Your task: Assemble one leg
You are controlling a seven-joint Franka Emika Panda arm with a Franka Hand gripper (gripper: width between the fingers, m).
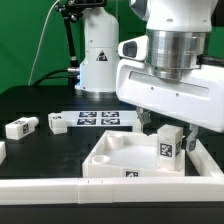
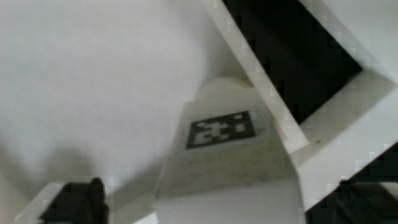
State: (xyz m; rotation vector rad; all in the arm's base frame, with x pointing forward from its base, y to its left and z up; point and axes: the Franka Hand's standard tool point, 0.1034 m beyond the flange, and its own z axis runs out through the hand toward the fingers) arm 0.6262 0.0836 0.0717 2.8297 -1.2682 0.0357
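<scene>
The leg [image 1: 169,144], a small white block with a square tag, stands slightly tilted on the near corner of the large white tray-like piece [image 1: 108,158] at the exterior view's right. My gripper [image 1: 169,131] hangs over it, one finger on each side. In the wrist view the leg [image 2: 221,135] runs up between my dark fingertips [image 2: 75,201], with pale tray showing between that fingertip and the leg. The gripper [image 2: 219,203] looks open around the leg. The leg's lower end is hidden.
Two more white legs [image 1: 20,127] [image 1: 57,122] lie on the black table at the exterior view's left. The marker board [image 1: 98,119] lies behind the tray. A white rail [image 1: 60,186] runs along the front edge. A white stand [image 1: 97,55] rises at the back.
</scene>
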